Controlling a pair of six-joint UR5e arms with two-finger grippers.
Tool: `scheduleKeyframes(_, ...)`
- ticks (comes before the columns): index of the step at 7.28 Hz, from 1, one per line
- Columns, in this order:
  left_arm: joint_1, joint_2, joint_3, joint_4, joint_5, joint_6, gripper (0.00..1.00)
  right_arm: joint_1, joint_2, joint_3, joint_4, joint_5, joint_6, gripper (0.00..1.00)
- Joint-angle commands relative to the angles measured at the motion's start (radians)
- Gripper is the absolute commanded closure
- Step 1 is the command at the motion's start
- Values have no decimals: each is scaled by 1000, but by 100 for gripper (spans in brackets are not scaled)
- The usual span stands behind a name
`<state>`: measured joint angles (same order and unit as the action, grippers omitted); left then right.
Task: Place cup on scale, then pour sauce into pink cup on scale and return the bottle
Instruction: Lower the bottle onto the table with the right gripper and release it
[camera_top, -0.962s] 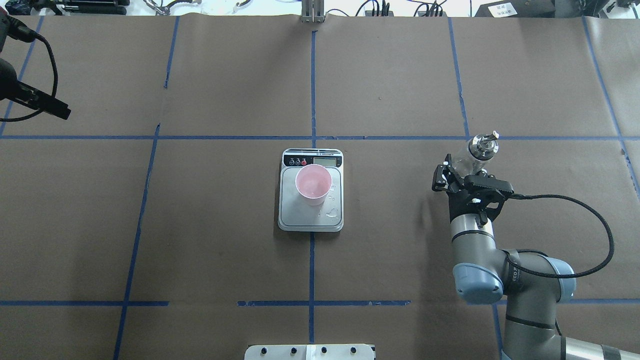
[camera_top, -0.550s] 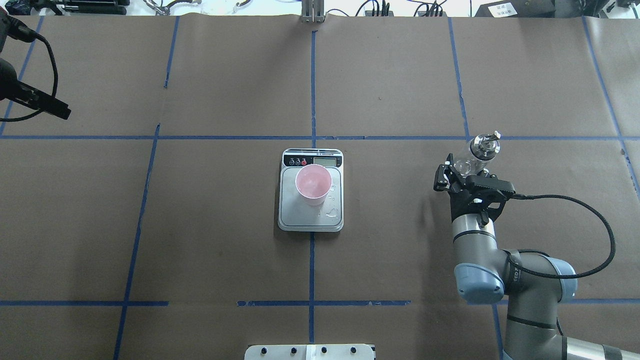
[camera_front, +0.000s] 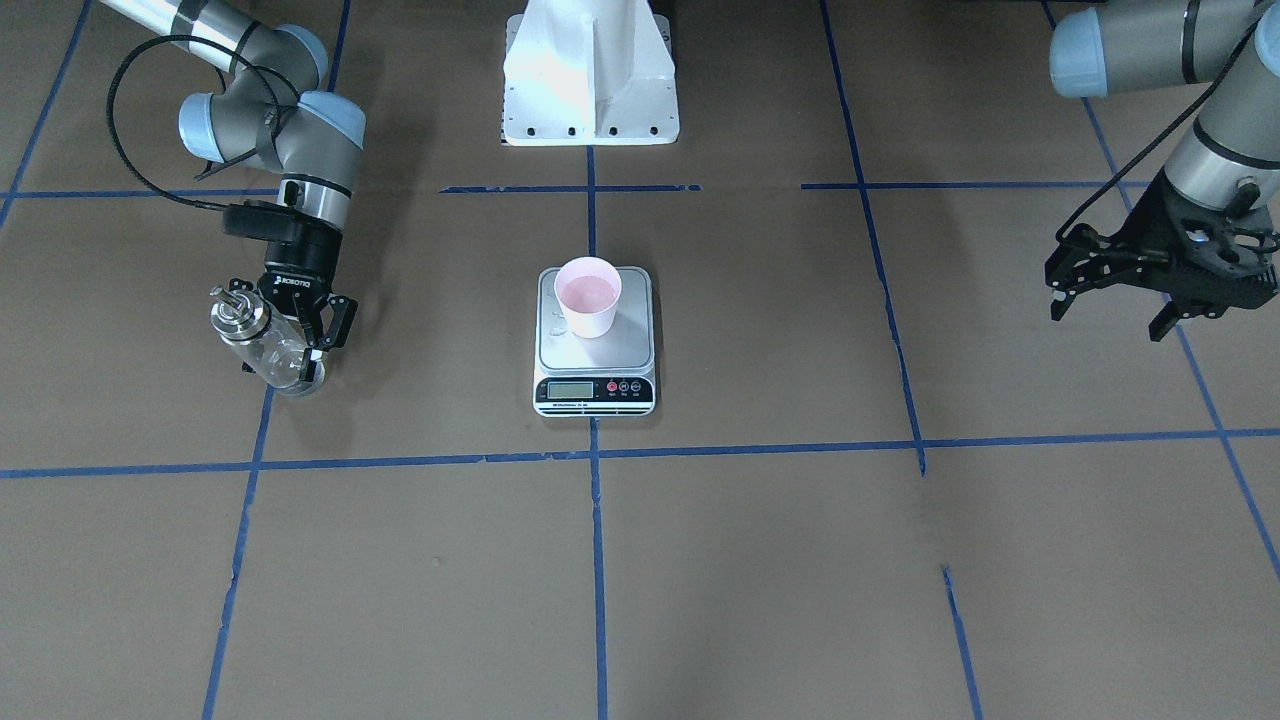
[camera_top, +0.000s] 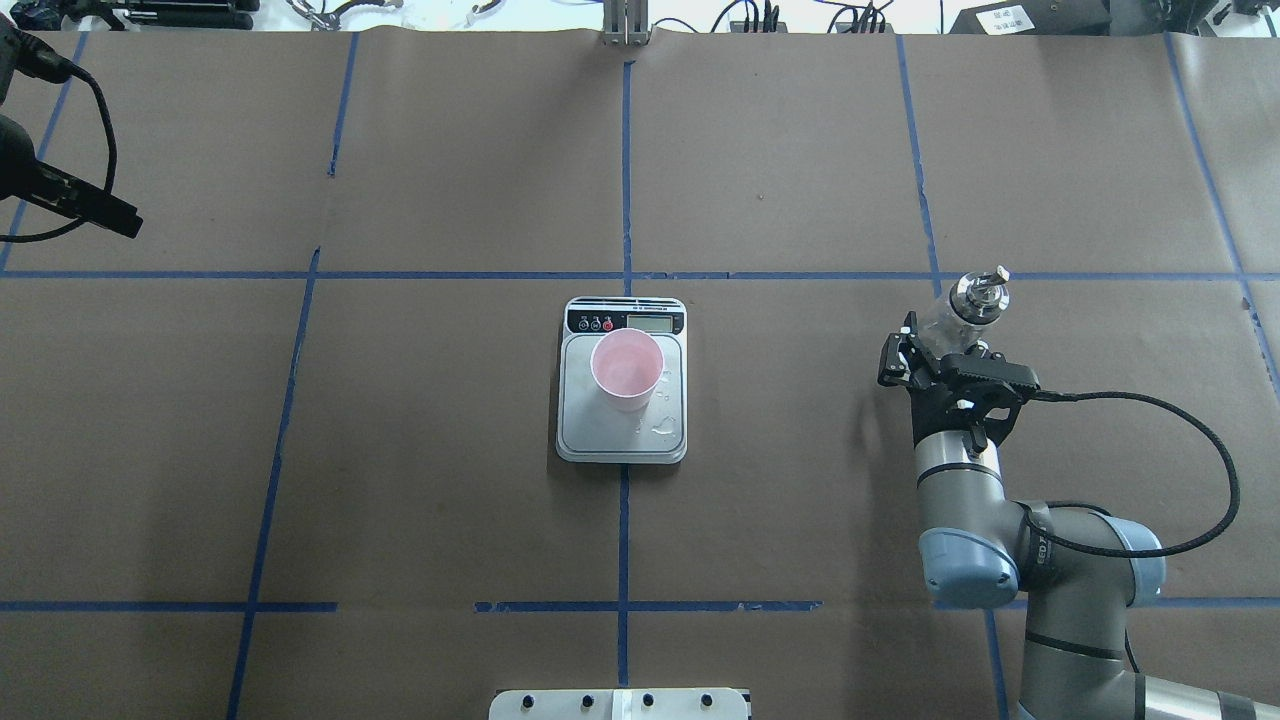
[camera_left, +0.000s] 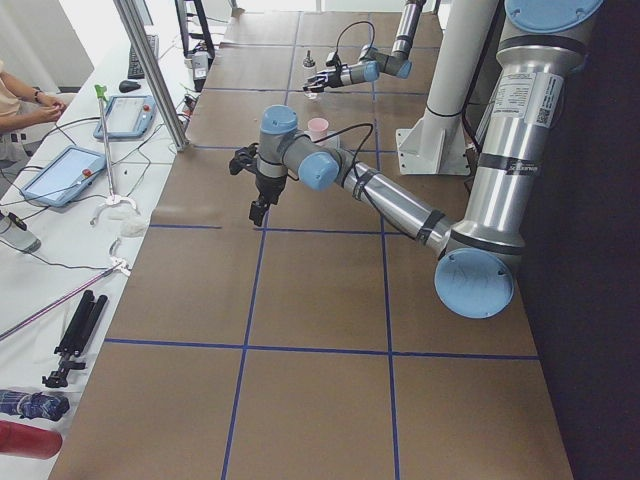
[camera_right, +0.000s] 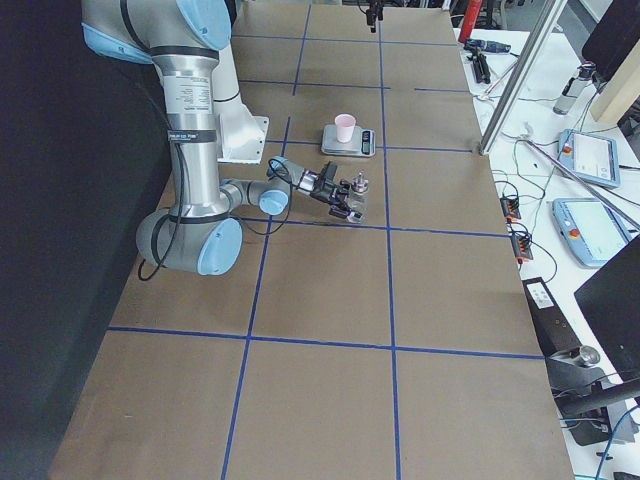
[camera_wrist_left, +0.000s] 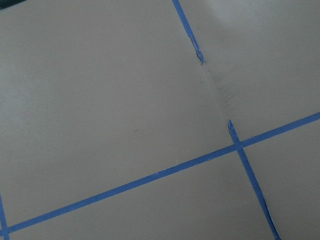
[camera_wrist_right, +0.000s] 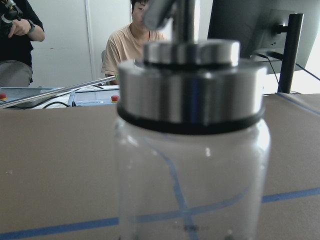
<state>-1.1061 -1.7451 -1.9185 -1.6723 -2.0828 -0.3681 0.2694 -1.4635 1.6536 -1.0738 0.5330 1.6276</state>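
**A:** Where is the cup?

**B:** The pale pink cup (camera_top: 626, 368) stands upright on the scale (camera_top: 600, 432), around the middle of its silver plate, with a gap to the black display strip. The scale sits at the middle of a brown desk (camera_top: 450, 450), on a line of blue tape (camera_top: 625, 180). A few clear drops (camera_top: 660, 430) lie on the plate just beside the cup.

**A:** And the bottle?

**B:** The clear glass bottle (camera_top: 958, 308) is well apart from the scale, out on the robot's right side. The right gripper (camera_front: 288, 342) reaches in level with the desk and is closed around the glass body. The metal collar and spout are on top, and the bottle is upright in the wrist camera. Whether its base touches the desk cannot be told. Tape lines show through the glass, and no liquid level can be made out.

**A:** What about the other arm?

**B:** The left gripper (camera_front: 1105, 320) hangs above the desk far out on the robot's left, its jaws spread apart and holding nothing. Its wrist camera shows only brown paper and tape.

**A:** Anyone nearby?

**B:** A person in a tan shirt (camera_wrist_right: 131, 47) sits beyond the desk's edge.
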Motion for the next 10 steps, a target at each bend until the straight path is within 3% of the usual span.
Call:
scheduleKeyframes(1, 0, -1, -4, 0, 0, 0, 0, -1, -11, -1, 0, 1, 8, 1)
scheduleKeyframes(6, 0, -1, -7, 2, 0, -2, 0, -27, -40, 35, 8, -28, -2, 0)
scheduleKeyframes(10, -1, 4, -7, 2, 0, -3, 0, -143, -208, 266, 8, -27, -2, 0)
